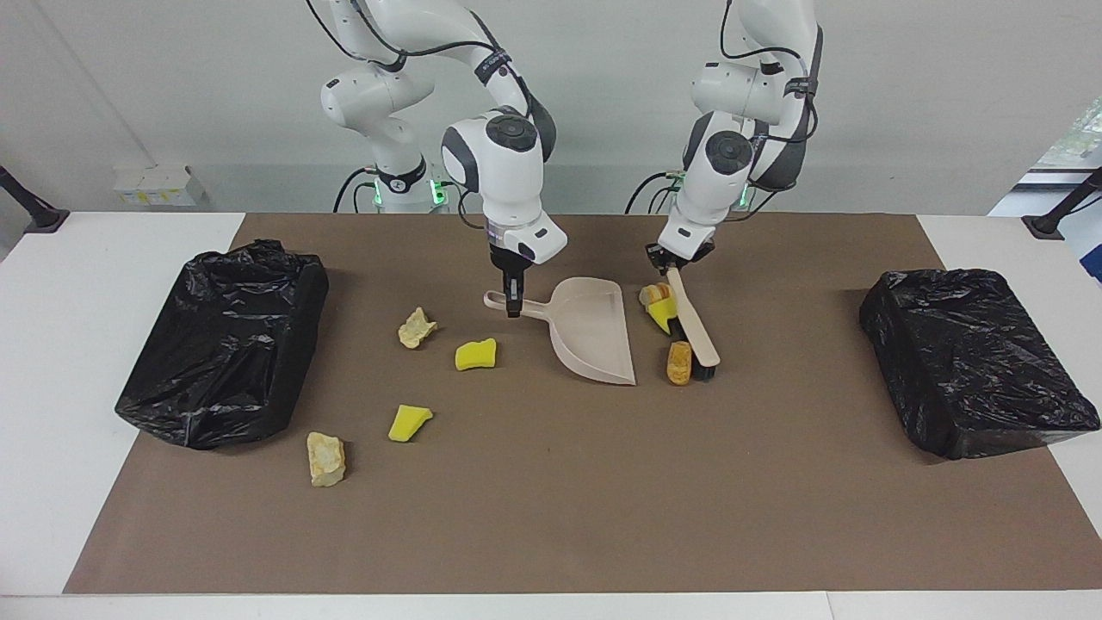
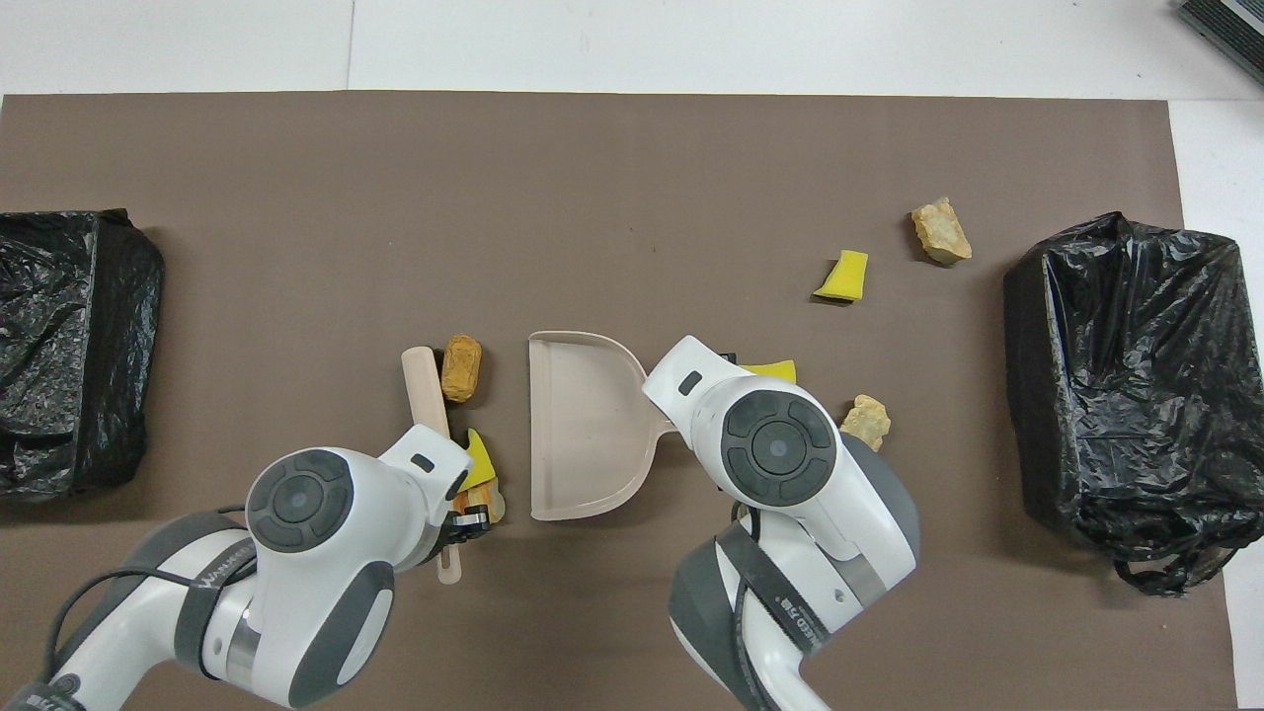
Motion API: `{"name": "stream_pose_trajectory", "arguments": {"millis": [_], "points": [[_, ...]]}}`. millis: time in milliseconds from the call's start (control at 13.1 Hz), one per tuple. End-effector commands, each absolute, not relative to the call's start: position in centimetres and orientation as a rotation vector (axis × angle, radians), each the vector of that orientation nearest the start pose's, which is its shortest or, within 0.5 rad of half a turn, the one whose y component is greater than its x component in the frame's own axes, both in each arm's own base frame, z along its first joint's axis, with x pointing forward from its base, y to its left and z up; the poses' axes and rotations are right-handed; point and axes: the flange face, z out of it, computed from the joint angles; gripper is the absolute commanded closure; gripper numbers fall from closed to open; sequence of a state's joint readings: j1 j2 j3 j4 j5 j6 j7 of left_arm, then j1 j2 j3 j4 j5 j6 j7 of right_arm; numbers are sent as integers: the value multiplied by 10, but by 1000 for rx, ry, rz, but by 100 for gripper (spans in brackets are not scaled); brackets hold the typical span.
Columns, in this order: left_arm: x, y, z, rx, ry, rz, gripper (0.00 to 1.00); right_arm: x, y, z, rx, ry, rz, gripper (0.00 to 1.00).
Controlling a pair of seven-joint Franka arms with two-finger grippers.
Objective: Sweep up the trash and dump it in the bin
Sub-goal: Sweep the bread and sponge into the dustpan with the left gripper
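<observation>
My right gripper [image 1: 513, 303] is shut on the handle of the beige dustpan [image 1: 594, 331], which rests on the mat with its mouth toward the left arm's end. My left gripper [image 1: 673, 269] is shut on the handle of the brush [image 1: 699, 340], whose bristles are down on the mat. Three pieces of trash lie between brush and dustpan: an orange-brown lump [image 1: 678, 363], a yellow sponge [image 1: 661, 316] and a bread-like piece [image 1: 652, 294]. More trash lies toward the right arm's end: a beige lump [image 1: 417, 328], a yellow sponge [image 1: 475, 354], another sponge [image 1: 408, 422] and another lump [image 1: 326, 459].
A bin lined with a black bag [image 1: 224, 344] stands at the right arm's end of the brown mat [image 1: 551, 499]. A second black-bagged bin [image 1: 977, 362] stands at the left arm's end. White table borders the mat.
</observation>
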State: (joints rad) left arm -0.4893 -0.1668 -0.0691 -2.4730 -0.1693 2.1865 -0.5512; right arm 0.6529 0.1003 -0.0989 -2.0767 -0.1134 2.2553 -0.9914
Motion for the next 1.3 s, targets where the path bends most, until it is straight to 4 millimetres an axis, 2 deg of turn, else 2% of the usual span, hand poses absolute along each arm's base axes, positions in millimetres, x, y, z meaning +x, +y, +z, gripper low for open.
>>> {"name": "stream_pose_trajectory", "arguments": {"millis": [0, 229, 382, 458, 535, 687, 764, 840, 993, 1069, 1222], "points": [[357, -283, 356, -3238, -154, 296, 100, 479, 294, 388, 2060, 2205, 43, 100], [333, -326, 371, -3272, -76, 297, 100, 479, 293, 388, 2065, 2204, 25, 100], [337, -362, 387, -3291, -46, 284, 100, 478, 292, 388, 2063, 2204, 20, 100], [343, -373, 395, -3296, -85, 284, 100, 478, 292, 387, 2065, 2204, 18, 100], [346, -374, 404, -3299, -96, 288, 100, 479, 292, 387, 2067, 2203, 18, 100], [342, -373, 421, -3285, -80, 323, 100, 479, 291, 387, 2067, 2203, 15, 100], [342, -367, 424, -3265, -87, 359, 100, 480, 290, 387, 2064, 2204, 14, 100], [337, -357, 428, -3232, -87, 409, 100, 480, 289, 387, 2062, 2207, 14, 100], [313, -335, 433, -3098, -60, 564, 100, 487, 265, 377, 2067, 2211, 2, 100], [305, -321, 431, -3050, -52, 560, 100, 484, 263, 375, 2073, 2210, 10, 100], [293, -302, 424, -2996, -231, 548, 100, 480, 260, 371, 2092, 2194, 77, 100]]}}
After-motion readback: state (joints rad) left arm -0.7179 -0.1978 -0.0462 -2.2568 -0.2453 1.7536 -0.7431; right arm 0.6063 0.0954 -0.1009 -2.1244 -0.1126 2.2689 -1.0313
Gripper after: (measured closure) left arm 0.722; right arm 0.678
